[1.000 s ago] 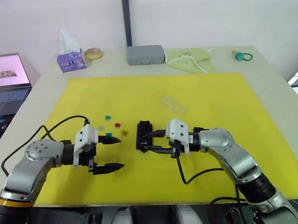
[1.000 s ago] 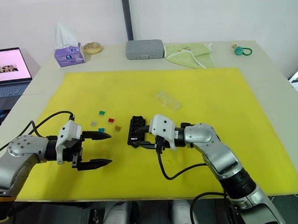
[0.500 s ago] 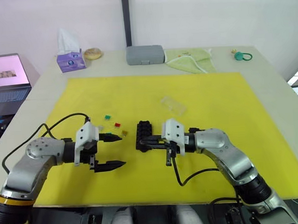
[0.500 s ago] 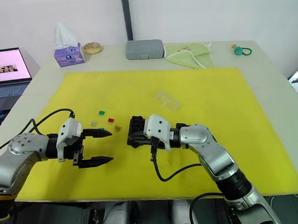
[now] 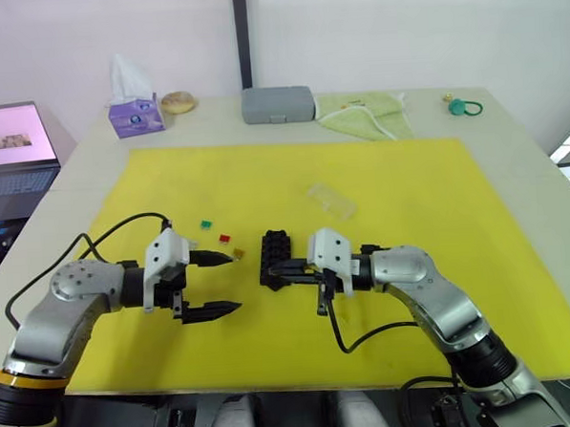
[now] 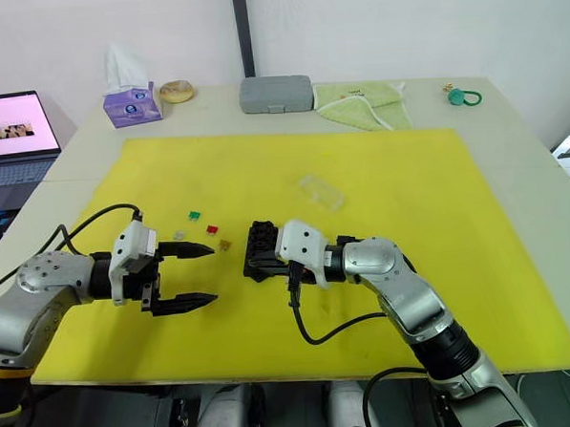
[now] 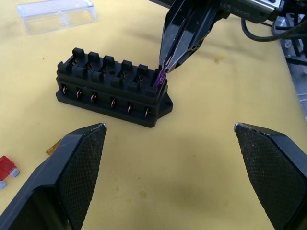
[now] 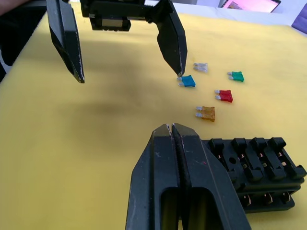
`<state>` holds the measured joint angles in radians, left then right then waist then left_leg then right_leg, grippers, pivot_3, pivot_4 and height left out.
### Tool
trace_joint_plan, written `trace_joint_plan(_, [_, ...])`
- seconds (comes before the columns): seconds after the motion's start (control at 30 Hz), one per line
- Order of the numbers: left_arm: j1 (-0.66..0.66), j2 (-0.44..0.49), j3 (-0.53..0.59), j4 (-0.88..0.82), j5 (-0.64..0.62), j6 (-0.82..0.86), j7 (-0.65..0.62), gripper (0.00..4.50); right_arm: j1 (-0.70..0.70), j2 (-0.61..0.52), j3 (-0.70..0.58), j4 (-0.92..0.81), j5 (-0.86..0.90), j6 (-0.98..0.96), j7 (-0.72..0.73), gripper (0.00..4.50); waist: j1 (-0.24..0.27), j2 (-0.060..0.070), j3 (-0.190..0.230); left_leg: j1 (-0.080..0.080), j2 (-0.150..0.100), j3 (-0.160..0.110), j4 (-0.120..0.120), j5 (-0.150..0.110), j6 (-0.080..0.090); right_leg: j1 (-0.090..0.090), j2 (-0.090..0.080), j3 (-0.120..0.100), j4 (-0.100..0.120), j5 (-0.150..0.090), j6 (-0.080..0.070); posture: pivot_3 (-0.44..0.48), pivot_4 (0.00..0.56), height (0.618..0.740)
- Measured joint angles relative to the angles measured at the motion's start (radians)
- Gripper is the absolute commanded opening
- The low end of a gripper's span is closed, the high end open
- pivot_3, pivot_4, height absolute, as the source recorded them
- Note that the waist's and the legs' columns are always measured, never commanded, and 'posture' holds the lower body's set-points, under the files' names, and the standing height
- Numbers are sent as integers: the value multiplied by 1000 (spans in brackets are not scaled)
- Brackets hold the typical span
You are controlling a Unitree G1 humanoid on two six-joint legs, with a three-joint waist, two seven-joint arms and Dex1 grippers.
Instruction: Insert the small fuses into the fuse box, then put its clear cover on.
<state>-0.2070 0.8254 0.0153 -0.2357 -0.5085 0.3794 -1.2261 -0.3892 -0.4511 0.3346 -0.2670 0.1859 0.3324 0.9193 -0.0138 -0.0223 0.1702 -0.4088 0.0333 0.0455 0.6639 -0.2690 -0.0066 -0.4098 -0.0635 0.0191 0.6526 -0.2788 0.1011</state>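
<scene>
A purple fuse [image 7: 159,76] is pinched in the closed right hand [image 7: 165,67] at the end slot of the fuse box [image 5: 274,258]. The left hand [image 5: 212,283] is held wide open and empty at its nine o'clock; the clear cover [image 5: 331,200] is seen at one o'clock.

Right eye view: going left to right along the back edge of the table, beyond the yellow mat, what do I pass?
Laptop → tissue box → small round tan object → grey case → green cloth → teal ring.
</scene>
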Motion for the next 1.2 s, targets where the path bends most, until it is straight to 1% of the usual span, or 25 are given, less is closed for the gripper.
trace_joint_plan(0.6, [0, -1, 0, 7, 17, -15, 2, 4500, -23, 7, 5, 80, -26, -92, -9, 78, -1, 0, 0, 1, 0, 0, 0, 0, 0, 0, 0, 0, 1, 0, 0, 0, 150, 737])
trace_joint_plan(1.2, [-2, -10, 0, 23, 28, -16, 10, 4500, -10, 1, 23, 79, -37, -103, 9, 78, -1, 0, -1, 2, 0, 0, 0, 0, 0, 1, 0, 0, 1, 0, 0, 0, 150, 737])
